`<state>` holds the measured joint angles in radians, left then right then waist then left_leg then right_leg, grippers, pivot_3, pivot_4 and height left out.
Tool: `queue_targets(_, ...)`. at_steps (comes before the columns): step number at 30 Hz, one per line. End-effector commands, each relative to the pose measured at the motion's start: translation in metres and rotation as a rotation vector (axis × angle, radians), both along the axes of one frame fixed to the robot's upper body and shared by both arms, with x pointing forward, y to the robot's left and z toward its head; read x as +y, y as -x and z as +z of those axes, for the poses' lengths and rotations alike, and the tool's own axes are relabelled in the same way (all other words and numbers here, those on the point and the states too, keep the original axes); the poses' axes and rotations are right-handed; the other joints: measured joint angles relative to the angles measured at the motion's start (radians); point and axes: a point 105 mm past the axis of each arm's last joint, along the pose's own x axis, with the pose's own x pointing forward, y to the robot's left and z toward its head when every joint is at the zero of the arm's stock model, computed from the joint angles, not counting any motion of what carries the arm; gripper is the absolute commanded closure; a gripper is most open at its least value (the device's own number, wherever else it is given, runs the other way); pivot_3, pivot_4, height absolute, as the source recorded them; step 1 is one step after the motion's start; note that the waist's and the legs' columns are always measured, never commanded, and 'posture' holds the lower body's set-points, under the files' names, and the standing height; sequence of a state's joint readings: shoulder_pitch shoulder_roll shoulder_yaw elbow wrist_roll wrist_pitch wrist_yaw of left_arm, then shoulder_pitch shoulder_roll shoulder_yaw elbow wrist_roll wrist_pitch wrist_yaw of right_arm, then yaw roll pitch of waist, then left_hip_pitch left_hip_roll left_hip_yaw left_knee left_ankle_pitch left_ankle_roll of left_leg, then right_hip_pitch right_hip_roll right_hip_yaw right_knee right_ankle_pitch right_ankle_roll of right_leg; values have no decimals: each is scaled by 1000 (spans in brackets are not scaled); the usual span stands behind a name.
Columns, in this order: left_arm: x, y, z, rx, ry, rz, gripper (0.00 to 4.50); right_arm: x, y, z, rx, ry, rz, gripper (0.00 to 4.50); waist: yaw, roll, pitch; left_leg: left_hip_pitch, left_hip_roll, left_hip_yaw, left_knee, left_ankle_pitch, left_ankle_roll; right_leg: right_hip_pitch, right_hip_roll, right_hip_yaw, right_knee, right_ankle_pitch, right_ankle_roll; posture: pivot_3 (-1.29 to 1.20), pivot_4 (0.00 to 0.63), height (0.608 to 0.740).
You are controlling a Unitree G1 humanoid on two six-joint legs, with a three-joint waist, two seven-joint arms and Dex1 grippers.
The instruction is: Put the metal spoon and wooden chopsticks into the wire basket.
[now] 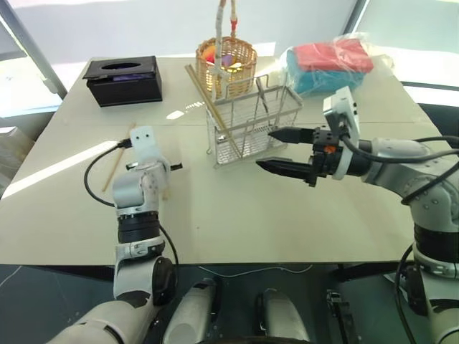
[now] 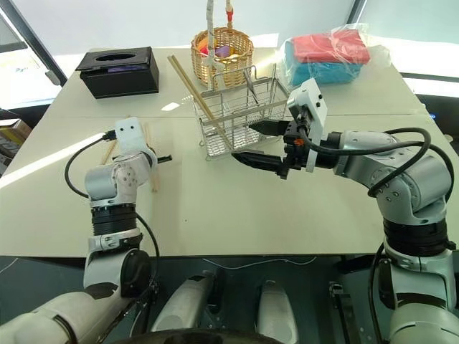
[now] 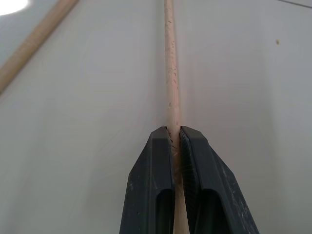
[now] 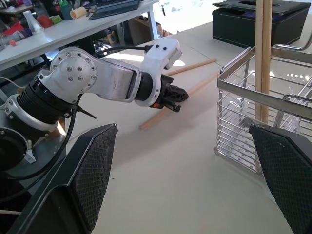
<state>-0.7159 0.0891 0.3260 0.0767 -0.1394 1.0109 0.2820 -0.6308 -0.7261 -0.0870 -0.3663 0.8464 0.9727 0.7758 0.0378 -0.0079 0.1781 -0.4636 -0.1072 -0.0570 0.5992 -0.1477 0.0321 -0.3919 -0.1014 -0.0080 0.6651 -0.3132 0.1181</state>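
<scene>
A pale desk (image 1: 237, 215) holds a wire basket (image 1: 251, 122) near its middle, toward the far side. Two chopsticks (image 1: 208, 97) already stand in the basket, leaning up and to the left over its rim. A thin metal handle, perhaps the spoon (image 1: 264, 97), also rises from the basket, though it is too slim to be sure. On the left of the desk, the left tool (image 3: 176, 141) is closed tight on a third chopstick (image 3: 170, 73), which lies flat on the desk and runs away from the fingertips. A fourth chopstick (image 3: 34, 44) lies on the desk just beside it, at an angle. The right tool (image 1: 283, 150) hovers on the near right side of the basket, its two black fingers spread wide and holding nothing. Beyond the basket stands a round wicker basket (image 1: 226, 64) with a tall handle. A black tissue box (image 1: 123, 80) sits at far left, and a bag of red and blue cloths (image 1: 330, 64) at far right.
</scene>
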Motion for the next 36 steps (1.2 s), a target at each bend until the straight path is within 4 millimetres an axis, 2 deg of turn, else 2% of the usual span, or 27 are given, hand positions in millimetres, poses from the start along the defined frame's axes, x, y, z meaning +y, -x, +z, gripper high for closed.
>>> queue_targets(1,0,-10,100,-442,-47,-132,4449,-5,0,14,-55,-41,-18,0,0,-1,1,-1,1,0,0,1,-1,-1,1,0,0,1,-1,0,150,740)
queue_targets(3,-15,-3,143,-645,2,-315,4449,-8,0,17,-57,-55,-28,0,4,-1,1,-1,1,0,0,1,-1,-1,1,0,0,1,-2,0,150,740)
queue_targets(5,-22,9,171,-783,12,-444,4449,-10,-1,19,-59,-65,-36,0,6,-1,1,-1,0,0,0,1,-1,-2,0,0,-2,1,-2,0,150,740)
queue_targets(8,-37,34,203,-969,18,-682,4449,-16,0,24,-71,-83,-60,0,0,-1,0,0,-1,0,0,0,0,0,-1,0,-4,2,-1,0,150,740)
queue_targets(10,-46,47,214,-1060,62,-808,4449,-20,-1,26,-83,-90,-82,0,-1,-1,0,0,0,1,-1,0,0,1,0,0,-4,2,-1,0,150,740)
queue_targets(18,-77,53,217,-1186,244,-985,4449,-36,-7,31,-135,-139,-182,0,3,-1,0,1,1,0,0,1,2,2,1,0,-3,2,-1,0,150,740)
queue_targets(24,-100,37,201,-1207,355,-1002,4449,-34,-7,33,-162,-173,-211,0,0,-1,1,1,1,0,1,2,3,2,1,0,-2,2,-1,0,150,740)
queue_targets(29,-121,26,186,-1189,379,-1035,4449,-32,-6,33,-173,-191,-226,0,0,-1,1,0,1,0,1,2,3,2,1,0,-2,2,-1,0,150,740)
queue_targets(36,-129,11,176,-1191,324,-1016,4449,-30,-3,35,-184,-218,-240,0,0,-1,1,0,1,0,1,2,3,1,1,0,-2,2,-1,0,150,740)
